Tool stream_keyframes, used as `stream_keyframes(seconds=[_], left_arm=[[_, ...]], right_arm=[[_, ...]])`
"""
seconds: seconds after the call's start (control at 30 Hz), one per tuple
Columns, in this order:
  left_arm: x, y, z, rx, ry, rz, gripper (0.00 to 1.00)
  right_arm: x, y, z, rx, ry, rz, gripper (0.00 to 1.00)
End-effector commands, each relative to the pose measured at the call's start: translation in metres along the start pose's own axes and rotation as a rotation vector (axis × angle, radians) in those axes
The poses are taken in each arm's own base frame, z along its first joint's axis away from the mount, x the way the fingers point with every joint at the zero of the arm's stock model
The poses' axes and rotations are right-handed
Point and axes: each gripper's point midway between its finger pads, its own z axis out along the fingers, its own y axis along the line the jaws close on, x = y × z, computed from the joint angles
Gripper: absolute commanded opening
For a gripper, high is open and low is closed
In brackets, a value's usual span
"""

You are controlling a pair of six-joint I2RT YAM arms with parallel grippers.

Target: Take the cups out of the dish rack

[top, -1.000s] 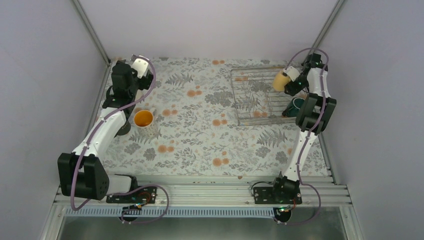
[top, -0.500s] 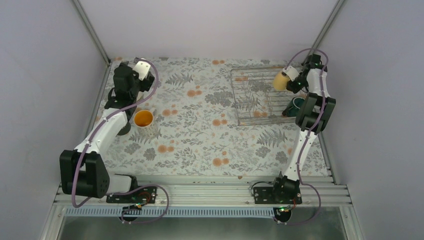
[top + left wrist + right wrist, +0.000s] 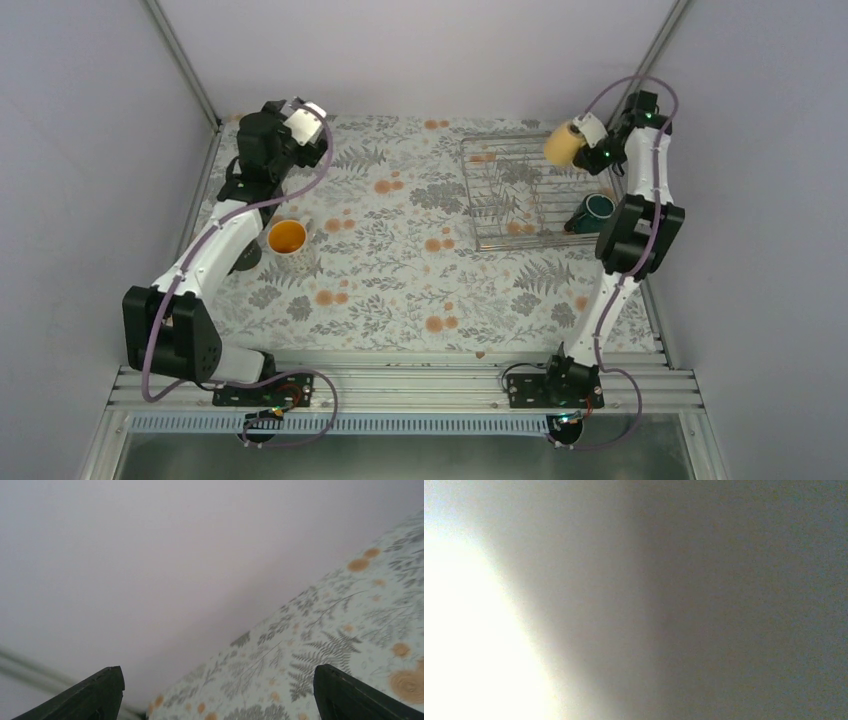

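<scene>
The right fingers (image 3: 581, 150) pinch the pale beige mug (image 3: 562, 145) and hold it in the air above the far right part of the dish rack (image 3: 500, 190). The mug is tipped on its side, well clear of the wires. The right wrist view is only a blur of bright glare and grey, so the grip reads from the top view alone.

The silver wire rack sits on the flowered bench (image 3: 400, 290) at the far right. A dark green mug (image 3: 592, 208) lies tilted at the rack's near right corner, its teal inside showing. It sits just beside the right arm (image 3: 635, 225), and it is not clear whether it rests inside the wires or against them.

The left fingers (image 3: 100, 695) are spread wide with nothing between them. They are raised near the far left corner of the bench and point at the pale wall and the edge of the cloth.

An orange-yellow mug (image 3: 287, 238) stands upright on the bench at the left, close beside the left arm (image 3: 215, 255) and well apart from the rack. A dark shape (image 3: 248, 260) shows just left of it, mostly hidden by that arm.
</scene>
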Motion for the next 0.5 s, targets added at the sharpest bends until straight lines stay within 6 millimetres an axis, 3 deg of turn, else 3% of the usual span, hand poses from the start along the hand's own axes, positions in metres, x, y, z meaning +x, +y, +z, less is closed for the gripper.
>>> stream_keyframes(seconds=[0.0, 0.17, 0.3, 0.47], left_arm=[[-0.033, -0.034, 0.003, 0.073, -0.129, 0.137, 0.94], [-0.061, -0.082, -0.008, 0.219, -0.242, 0.203, 0.94], [-0.080, -0.094, -0.028, 0.296, -0.366, 0.223, 0.95], [-0.096, -0.107, -0.069, 0.365, -0.564, 0.230, 0.96]], right_arm=[[-0.090, 0.061, -0.102, -0.035, -0.281, -0.070, 0.03], [-0.143, 0.134, -0.153, -0.188, -0.426, -0.105, 0.03], [-0.184, 0.184, -0.196, -0.398, -0.580, -0.087, 0.03], [-0.199, 0.236, -0.204, -0.615, -0.641, -0.113, 0.03]])
